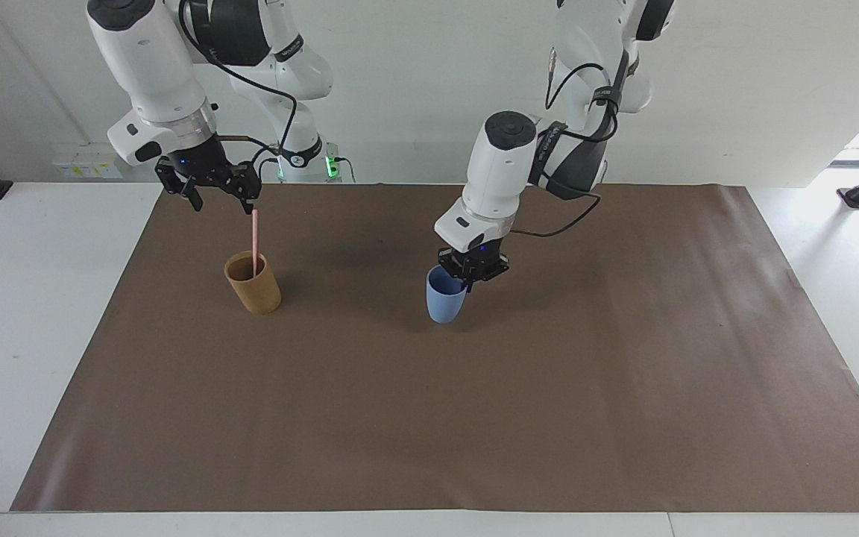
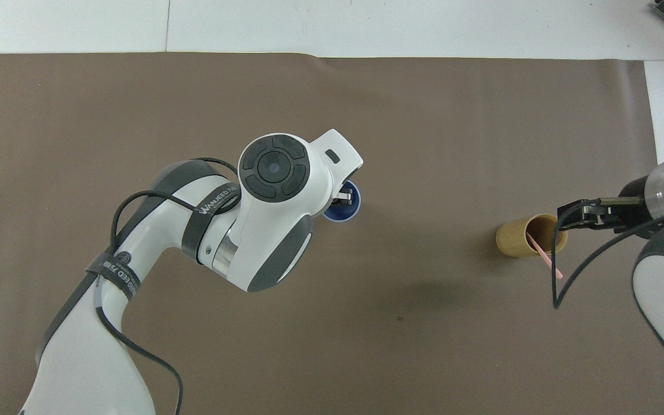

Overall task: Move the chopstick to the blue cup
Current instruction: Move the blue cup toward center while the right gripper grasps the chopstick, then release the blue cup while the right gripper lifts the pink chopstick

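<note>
- Chopstick (image 1: 254, 239) stands in the tan cup (image 1: 253, 283); transfer undone.
- Left tool (image 1: 469, 279) clenched on the blue cup (image 1: 445, 298) rim, over the middle of the mat.
- Right tool (image 1: 218, 198) spread apart above the chopstick.

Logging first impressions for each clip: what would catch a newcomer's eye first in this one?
Probably the left gripper pinching the rim of the blue cup at the middle of the brown mat. Next, the pink chopstick standing up out of the tan cup toward the right arm's end of the table. The right gripper hangs just above the chopstick's top end, not yet holding it.
</note>
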Robot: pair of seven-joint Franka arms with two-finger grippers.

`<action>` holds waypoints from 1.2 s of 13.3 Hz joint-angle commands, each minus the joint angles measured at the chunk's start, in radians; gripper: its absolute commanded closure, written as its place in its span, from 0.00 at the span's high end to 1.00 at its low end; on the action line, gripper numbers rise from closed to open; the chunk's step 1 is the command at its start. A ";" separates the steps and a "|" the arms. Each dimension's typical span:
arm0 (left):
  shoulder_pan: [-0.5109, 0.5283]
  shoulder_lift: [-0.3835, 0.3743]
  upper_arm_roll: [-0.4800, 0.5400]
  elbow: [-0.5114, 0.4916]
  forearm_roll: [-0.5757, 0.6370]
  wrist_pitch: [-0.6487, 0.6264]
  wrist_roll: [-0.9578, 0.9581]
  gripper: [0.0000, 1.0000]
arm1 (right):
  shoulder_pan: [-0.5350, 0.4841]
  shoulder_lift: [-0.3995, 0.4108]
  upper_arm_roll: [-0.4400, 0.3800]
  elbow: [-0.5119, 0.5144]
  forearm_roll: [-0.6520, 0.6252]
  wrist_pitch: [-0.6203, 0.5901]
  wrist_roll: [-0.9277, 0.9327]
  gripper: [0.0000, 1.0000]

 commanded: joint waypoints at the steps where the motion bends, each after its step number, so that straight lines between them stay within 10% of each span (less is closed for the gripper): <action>1: -0.033 0.011 0.019 0.004 -0.010 -0.002 -0.003 0.00 | -0.016 -0.062 0.007 -0.149 0.011 0.071 -0.018 0.84; 9: -0.088 0.006 0.019 -0.093 -0.011 0.009 -0.044 0.00 | -0.008 -0.142 0.007 -0.349 0.011 0.141 -0.033 0.52; 12: -0.088 0.000 0.017 -0.124 -0.011 0.069 -0.135 0.07 | -0.005 -0.131 0.009 -0.337 0.011 0.151 -0.026 0.06; 13: -0.088 0.000 0.017 -0.124 -0.011 0.067 -0.140 0.16 | -0.007 -0.128 0.009 -0.337 0.012 0.165 -0.024 0.00; 15: -0.082 -0.002 0.019 -0.112 -0.011 0.058 -0.143 1.00 | -0.005 -0.124 0.010 -0.297 0.012 0.149 -0.027 0.00; 16: -0.073 -0.018 0.020 -0.108 -0.011 0.048 -0.140 1.00 | -0.005 -0.124 0.010 -0.279 0.012 0.144 -0.030 0.00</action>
